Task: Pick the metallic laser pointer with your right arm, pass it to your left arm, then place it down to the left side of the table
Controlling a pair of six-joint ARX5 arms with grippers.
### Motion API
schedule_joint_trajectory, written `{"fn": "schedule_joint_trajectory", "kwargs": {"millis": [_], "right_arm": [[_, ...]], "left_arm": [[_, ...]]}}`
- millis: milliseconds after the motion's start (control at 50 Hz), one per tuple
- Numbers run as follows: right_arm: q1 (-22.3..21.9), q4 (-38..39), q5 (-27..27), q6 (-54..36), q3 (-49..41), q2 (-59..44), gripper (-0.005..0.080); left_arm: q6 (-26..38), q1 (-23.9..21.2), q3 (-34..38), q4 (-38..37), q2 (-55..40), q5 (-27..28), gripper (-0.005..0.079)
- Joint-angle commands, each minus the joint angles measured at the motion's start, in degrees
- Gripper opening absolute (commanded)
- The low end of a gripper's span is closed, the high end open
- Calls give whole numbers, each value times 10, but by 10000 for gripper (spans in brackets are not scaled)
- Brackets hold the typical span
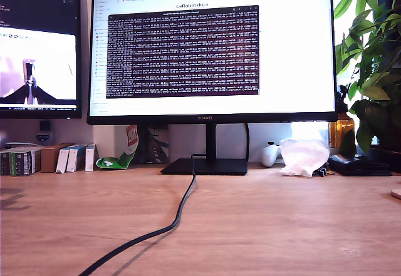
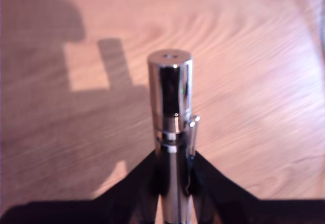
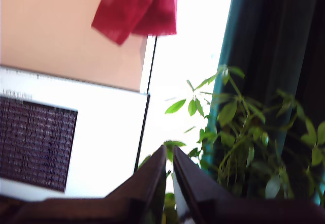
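My first gripper (image 2: 172, 183) clamps its fingers on the metallic laser pointer (image 2: 170, 97) above the surface (image 2: 254, 82), my second gripper (image 3: 170, 183) is pinched empty, and the slick cylinder may slip.

The large monitor (image 1: 213, 47) displays a page headed "LeRobot docs" above a dark terminal window whose lines are too small to read. Its lower bezel carries the brand "HUAWEI". No other text is legible.
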State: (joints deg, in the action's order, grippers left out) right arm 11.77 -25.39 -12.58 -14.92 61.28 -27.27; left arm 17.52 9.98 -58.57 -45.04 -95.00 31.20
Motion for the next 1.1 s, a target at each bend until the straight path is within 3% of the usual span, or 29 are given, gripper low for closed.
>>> {"fn": "schedule_joint_trajectory", "kwargs": {"millis": [0,280,360,460,500,720,880,1080], "right_arm": [[2,-3,0,-1,-22,-9,35],[2,2,3,-1,-29,-9,35],[2,2,3,-1,-29,-9,35],[2,2,3,-1,-29,-9,35],[2,2,3,0,-29,-9,35],[2,1,7,1,-29,-9,35],[2,-10,7,1,-29,-9,35],[2,-24,7,1,-29,-9,35]], "left_arm": [[6,-4,-9,-4,-23,-6,-21],[16,-15,-9,1,-56,-52,-12],[21,-23,-9,6,-56,-69,76],[22,-36,-9,14,-56,-80,275],[22,-40,-9,15,-56,-79,291],[24,-52,-16,27,-56,-79,290],[24,-51,-60,3,-56,-75,262],[20,-51,-142,-75,-55,-34,87]]}}
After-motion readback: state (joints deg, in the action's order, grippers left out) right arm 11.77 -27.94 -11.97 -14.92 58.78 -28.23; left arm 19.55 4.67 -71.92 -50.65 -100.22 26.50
